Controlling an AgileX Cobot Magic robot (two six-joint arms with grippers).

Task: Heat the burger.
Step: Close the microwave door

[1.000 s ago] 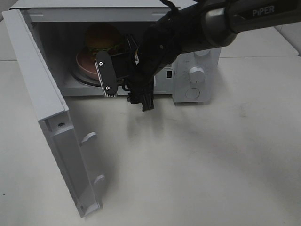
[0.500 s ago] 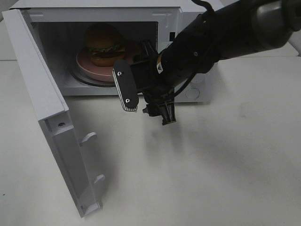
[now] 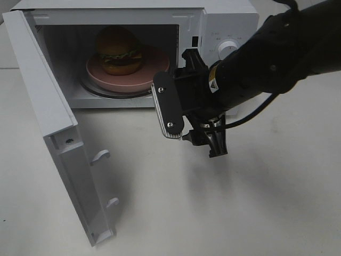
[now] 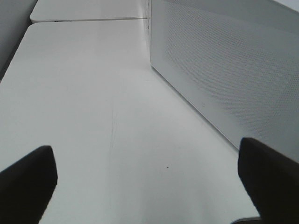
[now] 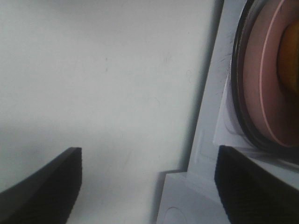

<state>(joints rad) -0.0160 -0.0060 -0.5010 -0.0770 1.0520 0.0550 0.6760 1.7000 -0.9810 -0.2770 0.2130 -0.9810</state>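
Observation:
The burger [image 3: 118, 50] stands on a round pink plate [image 3: 154, 68] on the glass turntable inside the white microwave [image 3: 224, 16], whose door [image 3: 53, 122] is swung wide to the left. My right gripper [image 3: 192, 126] hovers over the table just outside the oven's front right, open and empty, clear of the plate. In the right wrist view the right gripper [image 5: 149, 186] shows its dark fingertips [image 5: 46, 186] wide apart, with the plate [image 5: 261, 93] and a sliver of the burger [image 5: 292, 60] at one edge. In its own view my left gripper [image 4: 149, 186] is open over bare table.
The microwave's control knob [image 3: 229, 48] sits on its right panel behind my right arm. The open door's edge [image 3: 101, 234] juts toward the front of the table. A perforated white wall [image 4: 224, 70] of the oven stands close beside the left gripper.
My right arm has pulled back out of the microwave's mouth, moving right and toward the front, with nothing in its fingers. The burger and plate stayed put inside.

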